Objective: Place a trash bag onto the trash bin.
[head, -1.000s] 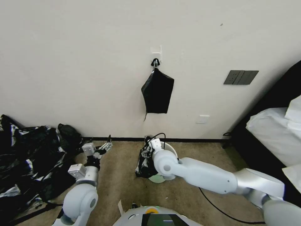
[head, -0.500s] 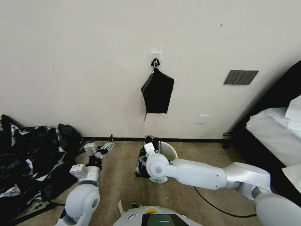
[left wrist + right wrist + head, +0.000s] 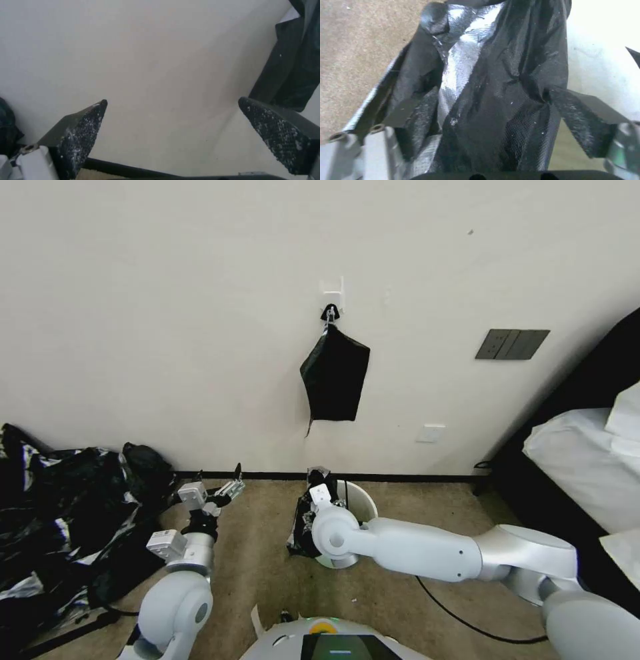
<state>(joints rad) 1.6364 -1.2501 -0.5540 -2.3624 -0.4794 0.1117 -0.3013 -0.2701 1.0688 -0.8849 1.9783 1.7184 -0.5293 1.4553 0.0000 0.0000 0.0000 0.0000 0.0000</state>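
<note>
While a large heap of crumpled black-and-silvery plastic [image 3: 60, 520] lies on the tan carpet floor [image 3: 253, 567] out past its outer side, the left end effector [image 3: 227, 492] hangs low near the black baseboard [image 3: 200, 474], aimed at the pale wall [image 3: 150, 62] with its two speckled fingers [image 3: 83, 130] spread wide and nothing between them. Up the wall, straight above the right end effector and well above both, a flat black knot-topped bundle of bags [image 3: 335, 375] hangs from a small white hook [image 3: 331, 295].

The right end effector [image 3: 308, 513] reaches across at the left rim of the small round cream-white plastic trash bin [image 3: 360, 499], which stands on the carpet just in front of the baseboard. In the right wrist view its fingers [image 3: 580, 117] stand apart, with the thin glossy black plastic trash bag [image 3: 493, 82] bunched between them; whether they truly pinch the film I cannot tell. The bag drapes down the bin's left outer side [image 3: 303, 533], right beneath this end effector, and touches the bin's white wall [image 3: 600, 57]. Farther right, a dark grey switch plate [image 3: 512, 344] sits on the wall, and a bed with white bedding [image 3: 580, 453] stands beyond.
</note>
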